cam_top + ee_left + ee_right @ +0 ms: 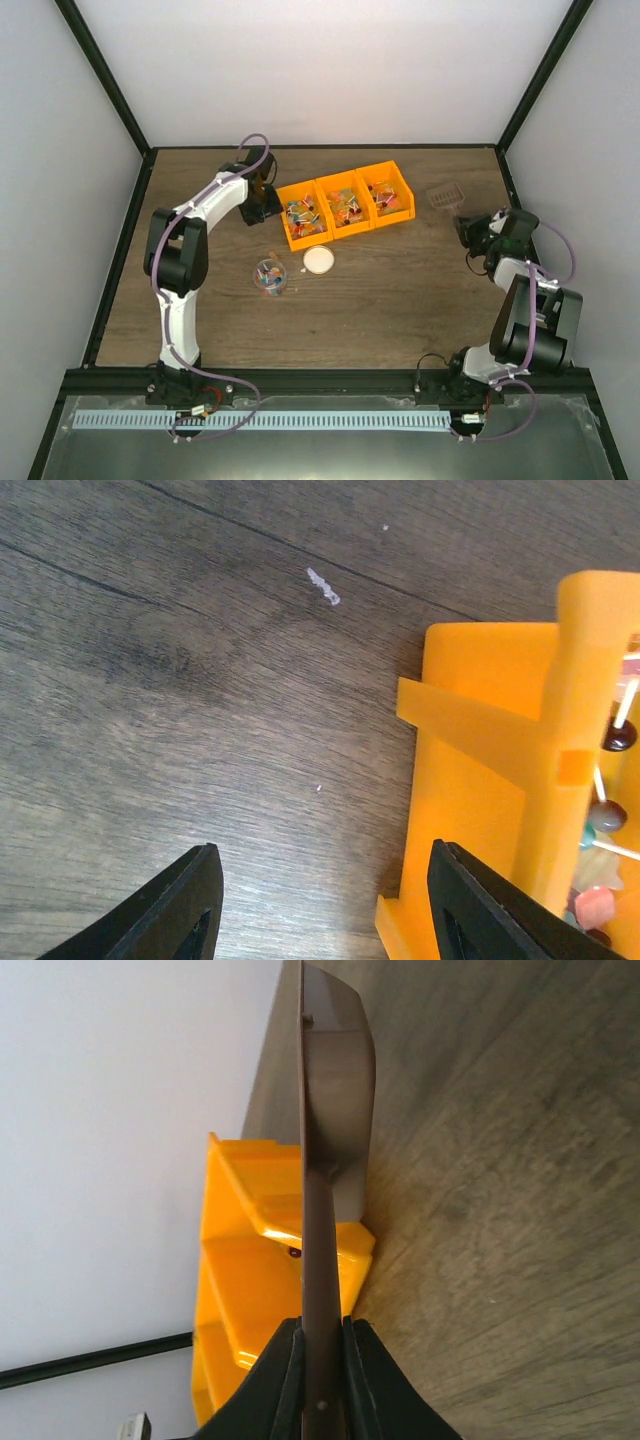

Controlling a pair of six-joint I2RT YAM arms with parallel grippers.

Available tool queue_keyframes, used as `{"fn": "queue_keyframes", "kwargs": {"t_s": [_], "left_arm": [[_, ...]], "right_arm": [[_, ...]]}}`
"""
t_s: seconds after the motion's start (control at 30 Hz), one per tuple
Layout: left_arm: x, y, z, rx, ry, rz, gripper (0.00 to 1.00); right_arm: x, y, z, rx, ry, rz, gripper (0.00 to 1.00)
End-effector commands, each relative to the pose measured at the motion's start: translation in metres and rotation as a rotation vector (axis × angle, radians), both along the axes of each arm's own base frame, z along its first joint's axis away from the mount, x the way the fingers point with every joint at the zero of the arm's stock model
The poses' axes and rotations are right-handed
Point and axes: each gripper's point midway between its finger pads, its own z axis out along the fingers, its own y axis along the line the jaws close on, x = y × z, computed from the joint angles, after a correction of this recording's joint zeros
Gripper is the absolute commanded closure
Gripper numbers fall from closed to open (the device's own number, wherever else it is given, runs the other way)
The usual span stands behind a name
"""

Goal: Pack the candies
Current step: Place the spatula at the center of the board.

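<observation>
**Desk:** What sits at the middle of the brown wooden surface [400, 290]?

**Field:** We see a row of three joined orange plastic bins [340, 178]. Each compartment holds small wrapped candies [346, 205] in red, blue, orange and pale colours.

**Desk:** Are all the candies in the bins?

**Field:** No. We see more of them in a small clear plastic cup [272, 262], standing near the front of the bins' left end. A round cream lid [318, 260] lies flat just in front of the left compartment, closer to the bins than the cup is.

**Desk:** Where do we place the left claw [322, 848]?

**Field:** It is at the bins' left end, low over the wood, with its black fingers spread and bare grain showing between them. In our wrist view one finger overlaps the bins' outer wall. We cannot tell whether it touches.

**Desk:** And the right claw [322, 1325]?

**Field:** It is off the bins' right end, pressed together on the flat handle of a brown translucent plastic scoop [335, 1090]. We see the scoop edge-on from the wrist, with its bowl towards the bins and near their right end.
</observation>
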Motion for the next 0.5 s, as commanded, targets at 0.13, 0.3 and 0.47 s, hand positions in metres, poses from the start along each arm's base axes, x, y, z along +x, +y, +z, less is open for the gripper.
{"fn": "queue_keyframes", "kwargs": {"t_s": [0.13,0.3,0.47], "left_arm": [[0.01,-0.006,-0.003,-0.007,0.011,0.01,0.42],[0.019,-0.007,0.008,-0.007,-0.017,0.015,0.42],[0.023,-0.004,0.02,0.001,-0.039,0.018,0.42]], "right_arm": [[-0.01,-0.004,-0.029,-0.09,0.063,0.029,0.91],[-0.027,-0.008,-0.058,-0.135,0.164,0.012,0.82],[-0.037,-0.014,-0.064,-0.176,0.224,-0.012,0.66]]}}
